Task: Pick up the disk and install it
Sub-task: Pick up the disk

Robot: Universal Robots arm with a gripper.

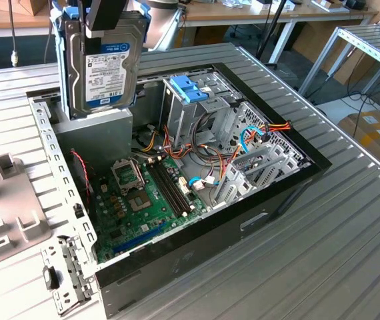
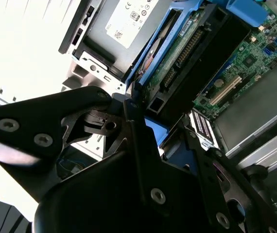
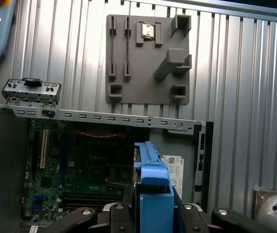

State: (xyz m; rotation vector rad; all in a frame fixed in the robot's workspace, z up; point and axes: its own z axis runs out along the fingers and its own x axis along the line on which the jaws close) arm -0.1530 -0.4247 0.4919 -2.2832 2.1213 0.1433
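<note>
The pincer (image 1: 101, 27) is clenched on the disk (image 1: 100, 70), which hangs upright directly beneath it above the open computer case (image 1: 273, 193); it looks dense, rigid and shock-sensitive, so the blue side rails (image 3: 153, 182) seem the safest hold.

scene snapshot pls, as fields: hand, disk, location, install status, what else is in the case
hand: hand shut on the disk's upper end
disk: disk upright, label facing the exterior view
location: over the grey power supply, at the far-left corner of the open computer case in the exterior view; contact between them cannot be told
install status: not seated in any bay
also in case: motherboard, blue latch
</note>
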